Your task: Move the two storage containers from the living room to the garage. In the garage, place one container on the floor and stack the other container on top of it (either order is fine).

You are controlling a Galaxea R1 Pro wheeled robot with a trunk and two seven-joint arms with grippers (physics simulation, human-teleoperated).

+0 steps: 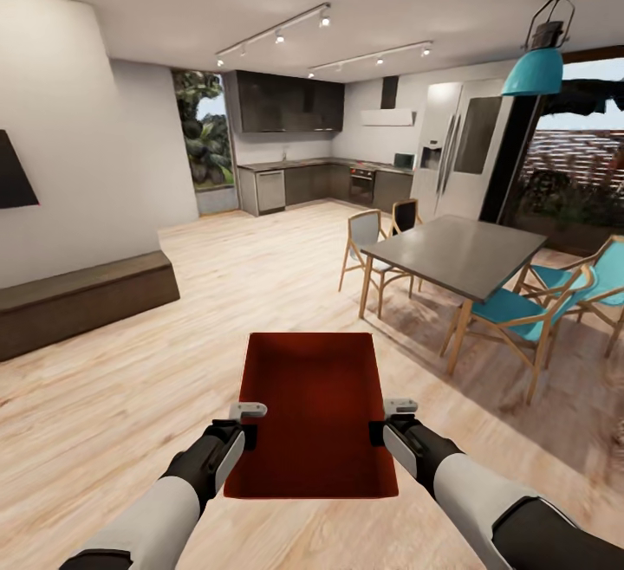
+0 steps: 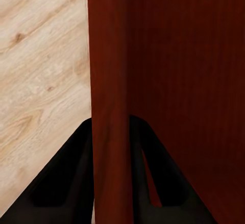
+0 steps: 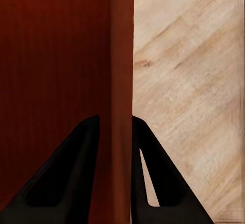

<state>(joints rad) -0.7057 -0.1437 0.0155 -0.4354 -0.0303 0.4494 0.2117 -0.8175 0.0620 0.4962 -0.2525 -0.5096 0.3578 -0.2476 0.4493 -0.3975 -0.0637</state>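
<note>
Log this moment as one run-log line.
room: living room, wood plank floor | held: orange-red rectangular topless bin | left gripper: clamped on left wall | right gripper: clamped on right wall

Head view: bright, even daylight render. Light enters from the tall window behind the kitchen and the glazed opening at right; small ceiling track spotlights glow white, with a blown-out spot at the top corner. Soft shadows pool under the grey dining table and teal-seated wooden chairs on the light wood plank floor. Wide-angle stretch shows toward the edges. The orange-red matte bin reads dark inside, its far wall shaded.

Wrist views: bin wall dim and deep red, close and soft; black fingers nearly featureless; floor grain slightly blurred.
</note>
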